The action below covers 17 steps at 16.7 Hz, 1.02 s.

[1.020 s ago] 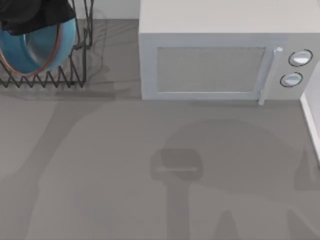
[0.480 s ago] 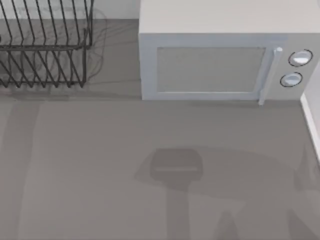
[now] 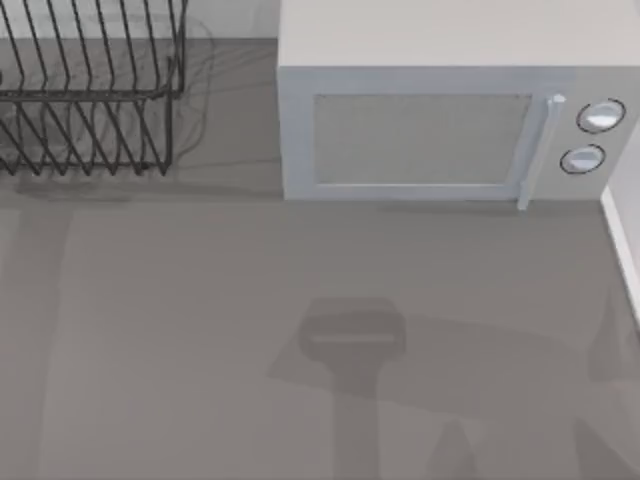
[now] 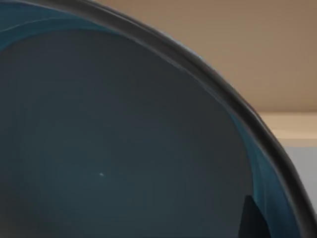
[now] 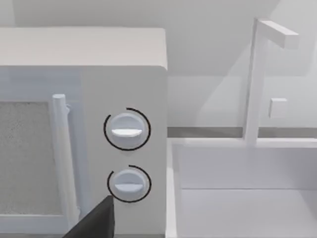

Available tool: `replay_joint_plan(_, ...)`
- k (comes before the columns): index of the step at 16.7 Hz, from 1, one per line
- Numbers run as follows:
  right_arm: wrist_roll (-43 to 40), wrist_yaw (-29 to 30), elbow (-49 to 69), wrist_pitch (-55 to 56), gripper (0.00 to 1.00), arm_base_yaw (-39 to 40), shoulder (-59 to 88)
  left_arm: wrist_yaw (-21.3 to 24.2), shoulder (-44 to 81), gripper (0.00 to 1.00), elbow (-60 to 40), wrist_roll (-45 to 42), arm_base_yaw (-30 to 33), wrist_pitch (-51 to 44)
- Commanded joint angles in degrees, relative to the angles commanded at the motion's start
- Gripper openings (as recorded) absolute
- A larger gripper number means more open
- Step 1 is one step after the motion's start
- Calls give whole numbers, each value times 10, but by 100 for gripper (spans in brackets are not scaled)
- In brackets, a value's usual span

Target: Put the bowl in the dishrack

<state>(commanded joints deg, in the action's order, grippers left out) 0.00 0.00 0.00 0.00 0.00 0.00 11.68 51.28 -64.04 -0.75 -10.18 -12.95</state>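
Observation:
The bowl (image 4: 124, 148) looms very close in the left wrist view, its greyish inside and blue wall ringed by a dark-looking rim. One dark fingertip (image 4: 251, 219) of my left gripper rests against the bowl's wall, and the gripper is shut on the bowl. The dishrack (image 3: 90, 100), dark thin wire with slanted tines, stands at the table's far left corner in the top view with nothing in it. A dark part of my right gripper (image 5: 96, 223) sits low in the right wrist view, facing the microwave's knobs.
A white-grey microwave (image 3: 440, 120) stands at the back, right of the dishrack, door shut, two knobs (image 5: 126, 130) on its right side. Beyond it is a white basin with a faucet (image 5: 257, 74). Arm shadows lie on the grey table (image 3: 200, 330).
One second ago my left arm held the bowl over the dishrack in the top view. Both have since left that view, and the rack now stands without the bowl.

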Motion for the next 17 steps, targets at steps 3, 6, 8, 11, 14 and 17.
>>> replay_joint_plan(3,0,0,0,0,100,0,0,-3,37,0,2,0,4,38)
replay_joint_plan(6,0,0,0,0,100,0,0,-10,121,0,10,0,12,128)
replay_joint_plan(8,0,0,0,0,100,0,0,-17,192,0,21,-1,20,209)
replay_joint_plan(11,0,0,0,0,100,0,0,-29,302,0,46,-4,33,349)
replay_joint_plan(14,0,0,0,0,100,0,0,-41,397,0,75,-5,47,482)
replay_joint_plan(17,0,0,0,0,100,0,0,-52,465,0,100,-3,58,571)
